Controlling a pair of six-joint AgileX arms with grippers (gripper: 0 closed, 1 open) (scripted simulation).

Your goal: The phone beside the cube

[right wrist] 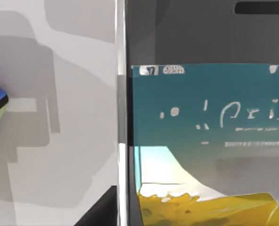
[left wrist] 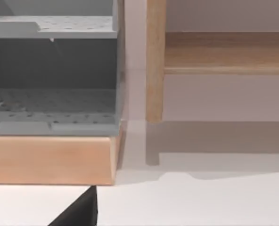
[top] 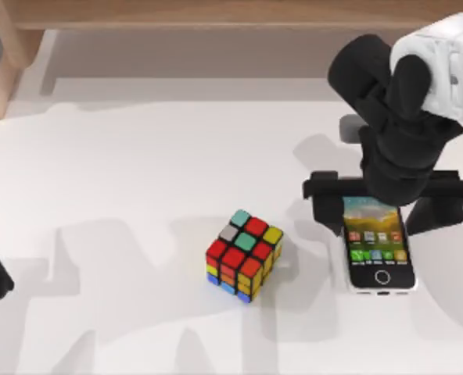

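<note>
A white table (top: 138, 156) bears a wooden frame (left wrist: 154, 61) and what looks like a grey perforated shelf unit (left wrist: 52, 101).

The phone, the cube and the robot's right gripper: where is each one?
phone (top: 380, 254): top view, on its lit screen.
cube (top: 244, 254): top view, on a red sticker.
right gripper (top: 390, 191): top view, over the phone's far end.

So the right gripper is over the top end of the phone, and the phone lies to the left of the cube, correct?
Not quite. In the top view the phone lies to the right of the cube, with a bare gap between them. The rest holds: the right gripper is over the phone's top end.
</note>
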